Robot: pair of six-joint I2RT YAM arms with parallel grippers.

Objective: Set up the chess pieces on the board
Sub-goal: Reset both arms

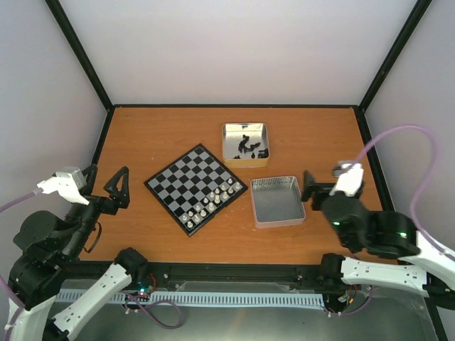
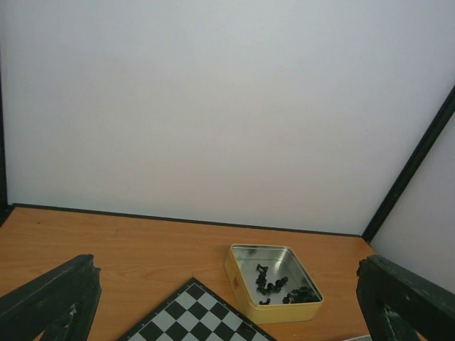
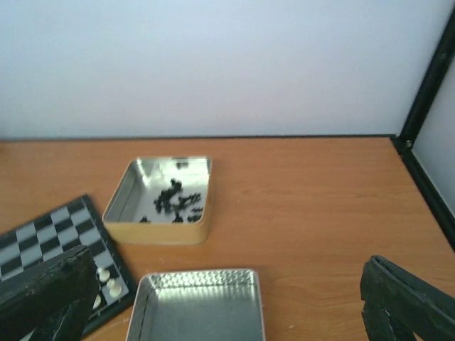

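Note:
The board (image 1: 186, 180) lies turned like a diamond in the middle of the table. Several cream-white chess pieces (image 1: 212, 202) stand in rows along its near right edge. Black chessmen (image 1: 247, 147) lie heaped in a yellow-walled tin (image 1: 245, 163) behind the board. My left gripper (image 1: 105, 183) hovers open left of the board, nothing between its fingers (image 2: 53, 298). My right gripper (image 1: 310, 190) is open and empty too, right of an empty tin (image 1: 277, 201). The right wrist view shows the board's corner (image 3: 43, 241), white pieces (image 3: 106, 277) and both tins.
The orange wooden table (image 1: 163, 135) is enclosed by pale walls and black frame posts (image 1: 389, 53). The empty shiny tin (image 3: 199, 312) sits just right of the board, close in front of my right gripper. The tin of black chessmen (image 2: 245, 295) stands behind it.

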